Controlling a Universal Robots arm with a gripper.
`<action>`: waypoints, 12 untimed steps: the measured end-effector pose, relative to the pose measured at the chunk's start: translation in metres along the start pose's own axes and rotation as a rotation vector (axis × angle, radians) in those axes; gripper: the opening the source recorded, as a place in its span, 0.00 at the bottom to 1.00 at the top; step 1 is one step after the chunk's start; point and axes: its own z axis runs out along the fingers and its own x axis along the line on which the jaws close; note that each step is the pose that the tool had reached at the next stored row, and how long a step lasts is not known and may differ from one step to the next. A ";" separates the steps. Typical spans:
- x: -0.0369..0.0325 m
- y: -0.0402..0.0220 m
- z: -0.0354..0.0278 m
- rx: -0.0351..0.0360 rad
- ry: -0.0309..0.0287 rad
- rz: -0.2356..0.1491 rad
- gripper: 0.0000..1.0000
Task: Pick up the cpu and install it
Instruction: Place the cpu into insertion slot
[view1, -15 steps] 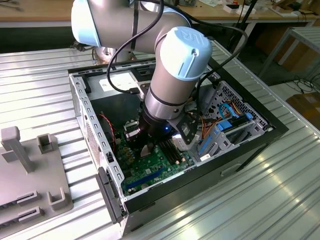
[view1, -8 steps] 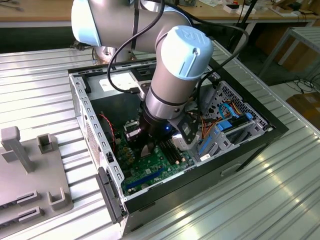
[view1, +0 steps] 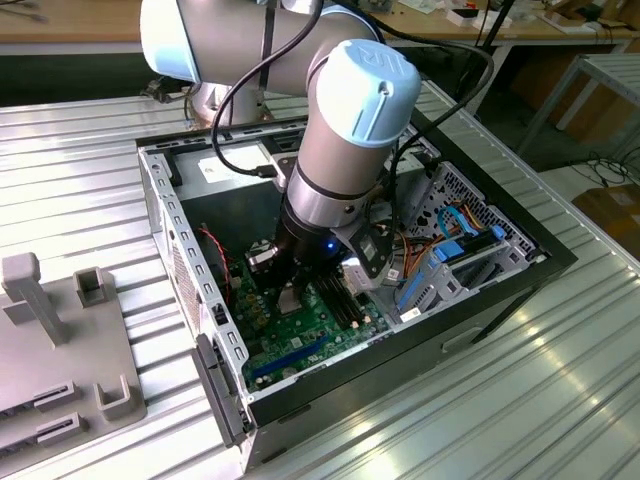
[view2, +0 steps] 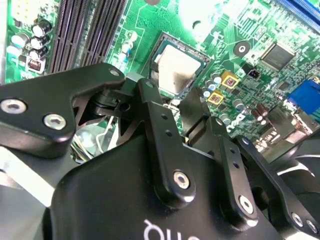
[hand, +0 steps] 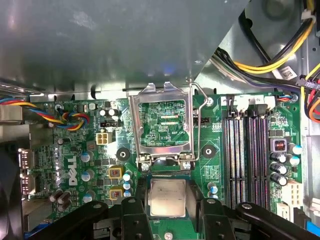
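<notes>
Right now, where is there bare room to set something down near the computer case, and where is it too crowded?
Free: the ribbed table on the exterior view's right of the computer case, and its strip between the grey fixture and the case wall. Crowded: inside the case, where the arm stands over the motherboard beside the cables.

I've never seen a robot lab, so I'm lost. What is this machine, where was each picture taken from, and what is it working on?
The grey-and-blue machine is a robot arm, seen in the exterior view by a camera off the arm. It reaches into an open computer case lying on a ribbed metal table. Both wrist views come from cameras riding on the arm, looking past its black gripper at the green motherboard. A hinged metal frame stands flipped open, and the cpu, a silvery square chip, lies in the socket close by the gripper. Whether it is gripped is unclear.
</notes>
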 end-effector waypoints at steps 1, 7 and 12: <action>0.0000 -0.0003 0.0001 -0.0001 0.0000 0.000 0.45; -0.0004 -0.0009 0.0058 -0.0004 -0.0056 0.005 0.45; -0.0006 -0.0014 0.0081 -0.0006 -0.0097 0.008 0.45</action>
